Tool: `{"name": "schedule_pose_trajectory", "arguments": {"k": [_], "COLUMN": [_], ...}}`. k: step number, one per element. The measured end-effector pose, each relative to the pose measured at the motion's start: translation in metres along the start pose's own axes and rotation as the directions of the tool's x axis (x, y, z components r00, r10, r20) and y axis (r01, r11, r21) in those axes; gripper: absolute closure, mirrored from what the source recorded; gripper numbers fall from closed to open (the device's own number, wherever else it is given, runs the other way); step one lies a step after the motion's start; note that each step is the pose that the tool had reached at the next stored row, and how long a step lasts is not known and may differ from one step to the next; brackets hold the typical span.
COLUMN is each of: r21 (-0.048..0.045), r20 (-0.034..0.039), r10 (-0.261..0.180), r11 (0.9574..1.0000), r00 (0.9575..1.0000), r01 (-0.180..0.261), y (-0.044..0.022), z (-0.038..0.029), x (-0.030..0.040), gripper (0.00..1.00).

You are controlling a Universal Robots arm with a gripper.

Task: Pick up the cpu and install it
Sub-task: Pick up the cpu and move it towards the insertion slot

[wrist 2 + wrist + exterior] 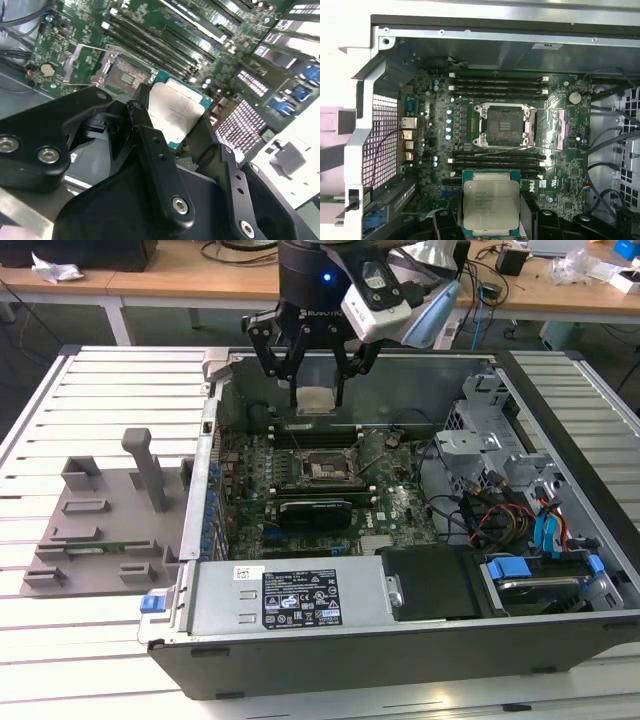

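One step looks done: in the exterior view, the black two-fingered gripper (pixel 317 390) hangs over the open grey computer case (pixel 400 650), clamped on the small silvery square cpu (pixel 317 401). In the second wrist view, the chip rides clear of the green motherboard (pixel 80 30). In the first wrist view, the dark square socket (pixel 502 126) lies empty, so installation remains.

**The cpu** (pixel 317 400) (pixel 175 112) (pixel 491 205): a small, flat square chip with a silvery-grey metal lid on a green-edged board. The jaws of the gripper (pixel 317 390) clamp it at two opposite edges, lid up and roughly level. It hangs over the motherboard, clear of the open socket (pixel 502 125).
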State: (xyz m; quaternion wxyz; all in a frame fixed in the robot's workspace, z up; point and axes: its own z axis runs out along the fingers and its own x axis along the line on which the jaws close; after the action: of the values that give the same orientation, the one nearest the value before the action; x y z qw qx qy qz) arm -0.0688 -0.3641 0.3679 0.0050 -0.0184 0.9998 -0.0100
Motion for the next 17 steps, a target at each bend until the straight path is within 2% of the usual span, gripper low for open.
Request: {"name": "schedule_pose_trajectory", "arguments": {"k": [2, 11, 17], "r21": [0.0001, 0.0002, 0.0001], "r20": [-0.0005, -0.0031, -0.0032], "r10": [0.000, 0.000, 0.000], "r11": [1.0000, 1.0000, 1.0000], "r00": [1.0000, 1.0000, 1.0000], "r01": [0.000, 0.000, 0.000], "y": [0.0041, 0.0110, 0.0143], "z": [0.0019, 0.0104, 0.0162], "x": [-0.0060, -0.0265, -0.0347], "gripper": [0.45, 0.45, 0.45]}}
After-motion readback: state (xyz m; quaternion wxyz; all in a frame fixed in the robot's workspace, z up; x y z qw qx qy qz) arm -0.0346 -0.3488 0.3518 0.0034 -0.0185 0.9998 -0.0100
